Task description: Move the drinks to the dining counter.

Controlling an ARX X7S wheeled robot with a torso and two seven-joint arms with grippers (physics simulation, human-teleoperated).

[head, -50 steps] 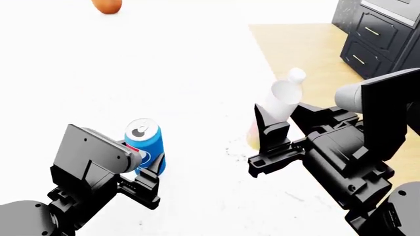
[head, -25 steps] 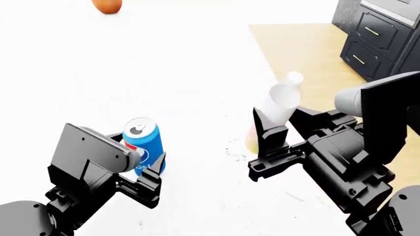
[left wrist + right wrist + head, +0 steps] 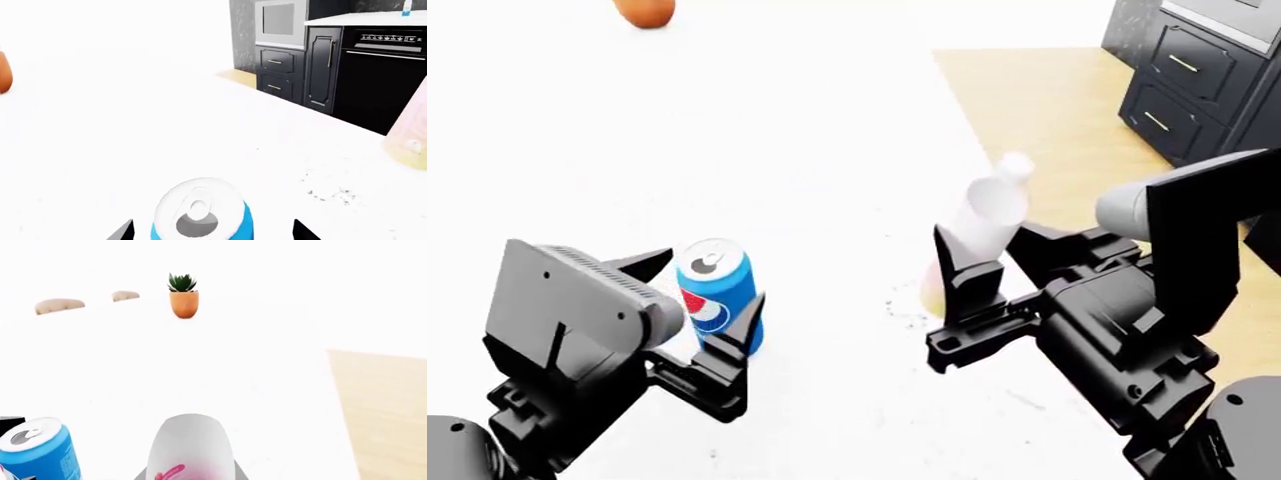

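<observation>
cola can: blue can [image 3: 718,295] upright on the white desk [image 3: 827,150], in front of the robot's left side; pull-tab top visible in the left wrist view [image 3: 198,216].
bottle: white bottle [image 3: 977,225] with pink-to-yellow label, tilted, cap pointing away from the robot, near the desk's right edge; cannot tell if its base touches the desk.
handling, can: likely light, rigid thin wall, smooth and slippery; grip mid-body with moderate squeeze, keep upright.
handling, bottle: likely light plastic, somewhat squeezable; grip on the label band below the shoulder, not the neck.
left gripper: [image 3: 701,330] fingers spread wide either side of the can, not closed on it.
right gripper: [image 3: 968,290] finger against the bottle's lower body; looks closed around it, second finger hidden, so judged only.
other: potted plant [image 3: 183,296] in orange pot far across the desk, well apart.
change vs earlier: left gripper opened wider and the arm shifted left; can unmoved. Bottle and right gripper drifted slightly left, tilt slightly greater.
</observation>
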